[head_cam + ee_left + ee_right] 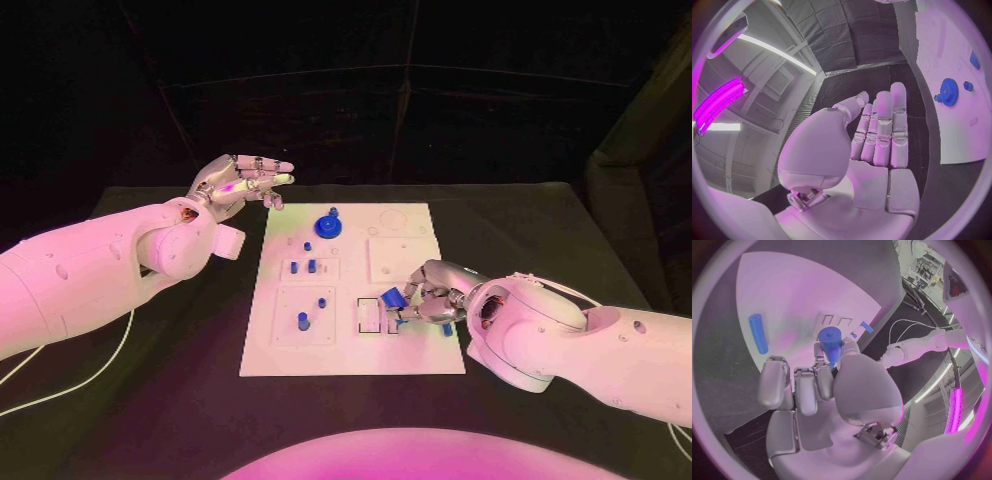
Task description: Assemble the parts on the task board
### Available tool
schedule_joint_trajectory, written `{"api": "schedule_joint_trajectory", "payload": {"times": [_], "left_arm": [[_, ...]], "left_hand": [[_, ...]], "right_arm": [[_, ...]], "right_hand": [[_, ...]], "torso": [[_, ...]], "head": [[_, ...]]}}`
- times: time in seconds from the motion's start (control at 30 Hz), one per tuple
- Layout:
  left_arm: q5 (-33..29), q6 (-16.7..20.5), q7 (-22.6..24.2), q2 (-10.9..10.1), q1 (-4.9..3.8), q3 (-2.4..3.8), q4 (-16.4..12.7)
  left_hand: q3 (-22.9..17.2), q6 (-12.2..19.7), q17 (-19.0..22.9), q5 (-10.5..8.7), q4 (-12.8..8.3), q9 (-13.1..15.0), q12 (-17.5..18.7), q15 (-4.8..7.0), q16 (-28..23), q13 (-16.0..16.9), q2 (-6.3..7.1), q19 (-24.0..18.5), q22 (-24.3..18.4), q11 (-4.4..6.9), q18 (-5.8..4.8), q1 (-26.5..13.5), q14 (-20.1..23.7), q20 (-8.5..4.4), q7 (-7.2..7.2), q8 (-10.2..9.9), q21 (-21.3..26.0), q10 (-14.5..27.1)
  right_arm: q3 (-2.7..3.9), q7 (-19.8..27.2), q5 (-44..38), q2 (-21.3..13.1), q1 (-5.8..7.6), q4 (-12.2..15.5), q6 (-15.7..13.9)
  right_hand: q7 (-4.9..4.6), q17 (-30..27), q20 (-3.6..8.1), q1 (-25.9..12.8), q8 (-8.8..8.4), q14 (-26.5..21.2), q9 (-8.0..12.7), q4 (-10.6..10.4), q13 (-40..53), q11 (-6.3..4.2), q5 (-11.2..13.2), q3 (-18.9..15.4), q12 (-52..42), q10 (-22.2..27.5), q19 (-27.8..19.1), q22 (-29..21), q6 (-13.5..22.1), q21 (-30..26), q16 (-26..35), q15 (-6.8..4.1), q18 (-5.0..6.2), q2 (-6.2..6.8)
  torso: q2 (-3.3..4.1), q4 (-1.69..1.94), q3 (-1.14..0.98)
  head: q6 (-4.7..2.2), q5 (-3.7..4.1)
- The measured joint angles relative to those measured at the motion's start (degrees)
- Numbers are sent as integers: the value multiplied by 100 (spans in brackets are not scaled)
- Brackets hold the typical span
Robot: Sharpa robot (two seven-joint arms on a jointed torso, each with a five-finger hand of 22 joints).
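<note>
Here the white board [355, 290] lies in the middle of the black table [548, 230], and I count several blue pieces on it; one round gear [330, 226] stands near the far edge, and the left wrist view shows the same gear [949, 91] with one small blue knob [968, 86] just beside it; three small pegs [304, 262] stand close together below the gear in the middle part of the board; two more pegs stand in a square plate near the front left of the board. At the front right of the board the right hand [428, 298] pinches one blue cylinder [389, 300] between its fingertips, just above two small black-framed slots [372, 316]; the right wrist view shows this cylinder [830, 338] in the fingers [799, 385], and one long blue rod [757, 333] lies flat on the board, apart from the hand. The left hand [235, 184] is raised beside the far left corner of the board, not touching it; its fingers [881, 131] are straight and side by side, and it holds nothing.
</note>
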State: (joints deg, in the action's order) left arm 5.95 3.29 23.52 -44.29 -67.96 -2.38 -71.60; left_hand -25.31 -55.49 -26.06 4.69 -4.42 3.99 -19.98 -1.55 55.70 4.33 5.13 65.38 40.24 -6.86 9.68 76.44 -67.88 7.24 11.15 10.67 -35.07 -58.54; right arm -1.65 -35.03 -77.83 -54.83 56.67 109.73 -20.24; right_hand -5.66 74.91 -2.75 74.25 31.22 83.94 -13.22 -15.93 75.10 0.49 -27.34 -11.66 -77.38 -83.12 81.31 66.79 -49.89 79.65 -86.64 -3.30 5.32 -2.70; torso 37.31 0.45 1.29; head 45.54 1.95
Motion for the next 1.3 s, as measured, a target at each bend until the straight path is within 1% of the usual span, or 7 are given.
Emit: {"api": "schedule_joint_trajectory", "payload": {"times": [0.57, 0.77, 0.87, 0.97, 1.07, 1.23, 1.3], "left_arm": [[0, -27, -20, 44, 0, -1, 7], [0, -35, -22, 52, 0, -1, 14], [0, -36, -23, 52, 0, -1, 15], [0, -38, -24, 52, 0, -1, 16], [0, -39, -25, 52, 0, -1, 18], [0, -42, -27, 50, 0, -1, 18], [0, -42, -29, 47, 0, -1, 18]], "left_hand": [[16, 0, 9, 0, -17, 0, 0, 0, 0, 0, 0, 0, -6, 0, 0, 0, 0, 0, 0, 0, 0, 0], [16, 0, 9, 0, -17, 0, 0, -13, 0, 0, 0, 0, -6, 0, 0, 0, 12, 0, 0, 0, 0, 0], [16, 0, 9, 0, -17, 0, 0, -21, 0, 0, 0, 0, -6, 0, 0, 0, 21, 0, 0, 0, 0, 0], [16, 2, 9, 0, -17, 0, 0, -21, 0, 0, 0, -11, -6, 0, 0, 0, 21, 11, 2, 0, 0, 0], [16, 21, 9, 0, -17, 0, 0, -21, 0, 0, 0, -16, -6, 0, 0, 0, 21, 15, 21, 0, 0, 0], [16, 21, 8, 0, -17, 0, 0, -21, 0, 0, 0, -16, -5, 0, 0, 0, 21, 15, 21, 0, 0, 0], [16, 21, 10, 0, -17, 0, 0, -21, 0, 0, -5, -15, -8, 12, 0, -5, 21, 15, 21, 0, 0, 12]], "right_arm": [[0, -109, 381, 534, 3, -345, 256], [0, -170, 374, 668, 4, -447, 264], [0, -186, 360, 703, 5, -485, 262], [0, -196, 333, 729, 6, -511, 254], [0, -198, 300, 740, 6, -515, 243], [0, -197, 224, 731, 6, -491, 231], [0, -189, 193, 715, 7, -471, 230]], "right_hand": [[115, 0, 41, -395, -1, 10, -140, -68, -19, -92, 262, -202, 151, -29, -2, -6, -315, 0, 0, -92, 0, -118], [215, -1, 81, -639, -17, 9, -293, -57, -154, -118, 1116, -459, 473, 89, 0, -31, -415, 0, 114, -94, 0, -42], [154, -1, 79, -972, -102, 9, -317, -69, -429, -83, 1882, -548, 812, 271, -3, -83, -260, -35, 209, -95, -1, 177], [96, -1, 39, -1393, -132, 10, -383, -102, -657, -32, 2349, -135, 1125, 398, -42, -119, -142, -46, 248, -95, 0, 850], [90, 4, 39, -1630, -166, 10, -409, -123, -814, -29, 2420, -47, 1329, 483, -42, -132, -125, -72, 280, -95, 0, 1290], [82, 4, 39, -1710, -166, 10, -427, -121, -890, -29, 2420, -8, 1402, 484, -42, -136, -118, -72, 299, -94, -1, 1370], [82, 3, 39, -1581, -166, 10, -455, -109, -890, -29, 2420, 112, 1402, 484, -42, -136, -118, -72, 300, -94, 0, 1241]], "torso": [[-1, -6, 3], [2, -7, -4], [2, -10, -4], [2, -10, -4], [2, -13, -5], [2, -13, -7], [2, -13, -7]], "head": [[-1, -35], [22, -46], [26, -47], [27, -47], [27, -50], [34, -51], [40, -52]]}}
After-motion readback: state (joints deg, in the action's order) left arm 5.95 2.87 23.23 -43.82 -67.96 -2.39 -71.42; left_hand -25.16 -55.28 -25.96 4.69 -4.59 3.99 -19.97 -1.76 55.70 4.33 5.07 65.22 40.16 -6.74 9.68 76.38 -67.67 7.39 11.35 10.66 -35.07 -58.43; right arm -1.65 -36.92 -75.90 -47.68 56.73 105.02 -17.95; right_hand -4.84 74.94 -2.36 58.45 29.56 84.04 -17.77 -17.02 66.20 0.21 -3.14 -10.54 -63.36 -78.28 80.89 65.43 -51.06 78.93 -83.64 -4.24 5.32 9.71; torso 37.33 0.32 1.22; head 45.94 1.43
